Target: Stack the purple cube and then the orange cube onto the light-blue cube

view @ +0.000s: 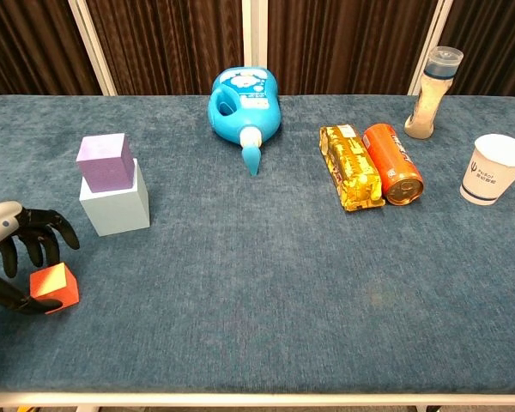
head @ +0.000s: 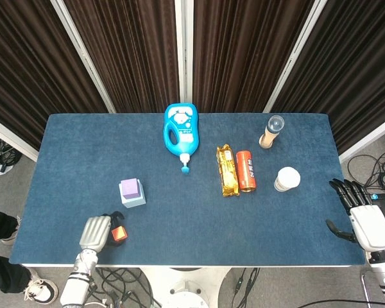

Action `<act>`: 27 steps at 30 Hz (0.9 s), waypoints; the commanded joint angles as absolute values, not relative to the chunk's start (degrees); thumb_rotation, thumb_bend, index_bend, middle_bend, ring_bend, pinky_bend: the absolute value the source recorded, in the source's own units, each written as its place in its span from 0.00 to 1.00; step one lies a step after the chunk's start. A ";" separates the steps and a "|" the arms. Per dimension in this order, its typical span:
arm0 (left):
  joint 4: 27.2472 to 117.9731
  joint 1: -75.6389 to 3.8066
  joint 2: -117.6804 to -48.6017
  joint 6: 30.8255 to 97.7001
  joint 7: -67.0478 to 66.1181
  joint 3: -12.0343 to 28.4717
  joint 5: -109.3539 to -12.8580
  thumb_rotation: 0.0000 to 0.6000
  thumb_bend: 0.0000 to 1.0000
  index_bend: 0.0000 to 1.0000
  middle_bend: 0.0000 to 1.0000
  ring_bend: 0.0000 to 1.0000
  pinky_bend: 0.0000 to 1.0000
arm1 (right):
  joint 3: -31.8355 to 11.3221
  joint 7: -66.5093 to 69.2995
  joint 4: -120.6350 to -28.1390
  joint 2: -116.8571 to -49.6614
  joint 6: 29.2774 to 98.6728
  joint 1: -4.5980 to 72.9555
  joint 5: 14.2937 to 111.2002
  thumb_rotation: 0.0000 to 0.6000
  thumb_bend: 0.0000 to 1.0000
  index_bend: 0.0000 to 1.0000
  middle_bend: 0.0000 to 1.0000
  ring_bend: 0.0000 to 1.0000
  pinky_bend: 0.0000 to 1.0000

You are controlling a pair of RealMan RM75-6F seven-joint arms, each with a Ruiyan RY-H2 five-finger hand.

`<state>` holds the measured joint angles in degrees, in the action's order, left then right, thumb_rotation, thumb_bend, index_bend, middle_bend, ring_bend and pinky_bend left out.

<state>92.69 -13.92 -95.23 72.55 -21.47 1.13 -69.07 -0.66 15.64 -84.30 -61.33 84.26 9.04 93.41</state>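
The purple cube (head: 129,187) (view: 106,160) sits on top of the light-blue cube (head: 135,199) (view: 116,207) at the left of the blue table. The orange cube (head: 119,233) (view: 55,286) rests on the cloth near the front left edge. My left hand (head: 94,232) (view: 17,249) is right beside it, its dark fingers arched behind the cube's far side and its thumb against the cube's front left side; the cube is not lifted. My right hand (head: 362,221) hovers off the table's right edge, fingers spread, holding nothing, and shows only in the head view.
A blue detergent bottle (head: 181,131) (view: 243,107) lies at the back centre. A yellow snack packet (head: 227,170) (view: 350,166) and an orange can (head: 246,171) (view: 392,163) lie side by side. A paper cup (head: 286,179) (view: 495,169) and a tall bottle (head: 271,131) (view: 432,81) stand at the right.
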 commanded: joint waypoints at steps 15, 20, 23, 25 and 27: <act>95.80 -12.90 -91.47 73.60 -19.19 0.82 -70.62 1.00 0.24 0.48 0.65 0.51 0.58 | -0.70 15.28 -84.58 -61.29 83.91 9.24 93.35 1.00 0.20 0.03 0.07 0.00 0.00; 97.75 -12.50 -88.89 74.59 -17.98 1.28 -71.40 1.00 0.24 0.48 0.65 0.51 0.59 | -0.60 15.24 -84.45 -61.40 83.82 9.20 93.34 1.00 0.20 0.03 0.07 0.00 0.00; 98.98 -12.46 -86.55 75.30 -17.29 2.12 -71.77 1.00 0.24 0.48 0.65 0.51 0.59 | -0.55 15.18 -84.33 -61.51 83.99 9.13 93.48 1.00 0.20 0.03 0.07 0.00 0.00; 100.36 -12.88 -84.36 74.95 -16.80 3.20 -71.33 1.00 0.24 0.48 0.65 0.51 0.59 | -0.54 15.09 -84.34 -61.54 83.99 9.14 93.50 1.00 0.20 0.03 0.07 0.00 0.00; 101.55 -13.41 -82.17 74.54 -16.98 3.94 -71.25 1.00 0.24 0.48 0.65 0.51 0.59 | -0.51 15.01 -84.30 -61.59 83.96 9.13 93.49 1.00 0.20 0.03 0.07 0.00 0.00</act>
<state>100.23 -12.91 -84.05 74.82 -17.18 2.96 -71.40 -0.51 15.00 -84.30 -61.60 83.96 9.12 93.49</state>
